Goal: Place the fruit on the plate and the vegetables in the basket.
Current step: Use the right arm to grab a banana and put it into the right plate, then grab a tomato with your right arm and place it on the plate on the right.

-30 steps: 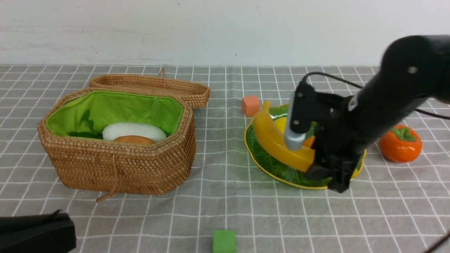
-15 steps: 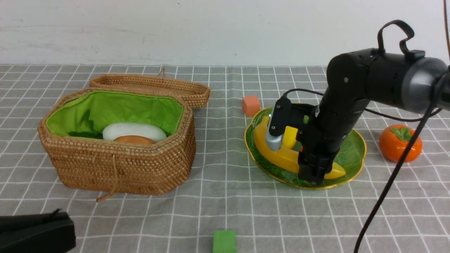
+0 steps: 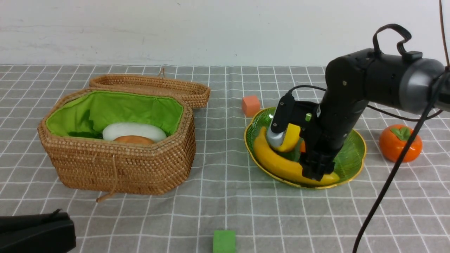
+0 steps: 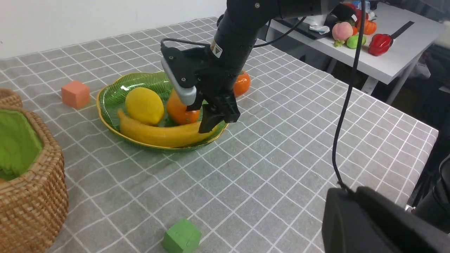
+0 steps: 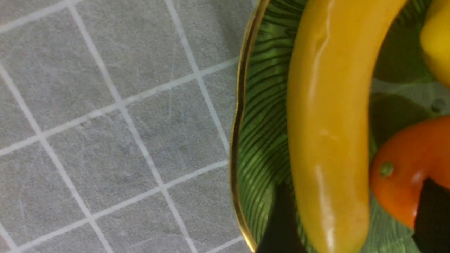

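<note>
**Grey checked cloth: banana laid down, persimmon waiting**

Grey checked cloth (image 3: 225, 196) covers the table under a plain white wall. At the lower left of the front view hangs the left gripper (image 3: 35, 232), idle; its jaws are nearly closed. Right of centre, the right gripper (image 3: 316, 174) is low over the plate (image 3: 349, 151), its jaws spread either side of the banana (image 3: 277, 161) and pinching nothing. The step looks like letting go, and it would go best as a straight lift with the jaws kept wide. One finger sits close to the mango (image 4: 179, 110), and the banana's end lies near the gold rim, so a sideways drag could tip it out.

The basket (image 3: 116, 168), centre left, stands open with its lid (image 3: 151, 86) behind. It holds the white radish (image 3: 133, 130) and the brown potato (image 3: 133, 140), touching each other. The plate holds banana, lemon (image 3: 290, 138) and mango. The persimmon (image 3: 400, 143) sits on the cloth just right of the plate
</note>
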You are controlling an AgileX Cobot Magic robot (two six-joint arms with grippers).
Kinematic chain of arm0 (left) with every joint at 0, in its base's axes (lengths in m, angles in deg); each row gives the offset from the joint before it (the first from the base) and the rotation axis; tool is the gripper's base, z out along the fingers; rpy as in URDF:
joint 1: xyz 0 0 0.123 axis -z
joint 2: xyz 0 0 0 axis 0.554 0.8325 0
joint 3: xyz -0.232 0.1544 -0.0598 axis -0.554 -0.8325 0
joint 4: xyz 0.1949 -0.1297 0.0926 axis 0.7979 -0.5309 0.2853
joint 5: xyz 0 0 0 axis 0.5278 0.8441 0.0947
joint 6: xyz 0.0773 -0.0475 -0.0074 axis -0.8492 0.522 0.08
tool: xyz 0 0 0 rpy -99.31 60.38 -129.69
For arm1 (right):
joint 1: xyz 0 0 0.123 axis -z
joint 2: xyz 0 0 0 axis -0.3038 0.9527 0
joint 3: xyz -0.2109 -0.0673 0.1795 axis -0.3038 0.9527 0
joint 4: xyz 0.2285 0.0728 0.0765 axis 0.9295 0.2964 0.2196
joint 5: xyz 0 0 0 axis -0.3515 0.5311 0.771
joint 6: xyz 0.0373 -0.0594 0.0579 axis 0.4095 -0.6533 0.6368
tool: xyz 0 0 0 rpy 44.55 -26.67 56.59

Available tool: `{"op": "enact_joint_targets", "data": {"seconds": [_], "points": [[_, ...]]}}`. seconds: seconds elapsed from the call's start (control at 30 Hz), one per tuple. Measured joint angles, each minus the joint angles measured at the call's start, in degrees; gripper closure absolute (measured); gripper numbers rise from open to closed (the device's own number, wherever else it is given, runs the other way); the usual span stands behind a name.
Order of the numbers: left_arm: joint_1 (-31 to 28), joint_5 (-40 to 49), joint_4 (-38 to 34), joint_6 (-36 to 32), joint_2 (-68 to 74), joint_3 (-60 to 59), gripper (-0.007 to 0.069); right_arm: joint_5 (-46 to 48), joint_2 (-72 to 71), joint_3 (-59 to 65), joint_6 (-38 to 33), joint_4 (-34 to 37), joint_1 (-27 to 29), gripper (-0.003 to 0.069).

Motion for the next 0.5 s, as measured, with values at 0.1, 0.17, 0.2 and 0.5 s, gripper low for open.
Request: {"op": "enact_joint_targets", "data": {"seconds": [0.1, 0.17, 0.2, 0.5], "points": [[0.0, 0.0, 0.0, 0.0, 0.0, 0.0, 0.0599, -0.1, 0.0, 0.0, 3.0, -2.1, 0.0, 0.0125], [0.0, 0.0, 0.0, 0.0, 0.0, 0.0, 0.0599, 0.0, -0.2, 0.0, 5.5, -3.0, 0.0, 0.0126], [0.0, 0.0, 0.0, 0.0, 0.0, 0.0, 0.0599, 0.2, -0.7, 0.0, 7.3, -3.1, 0.0, 0.0135], [0.0, -0.6, 0.0, -2.8, 0.0, 0.0, 0.0599, 9.1, -11.3, 0.0, 31.0, -1.5, 11.3, 0.0284]]}}
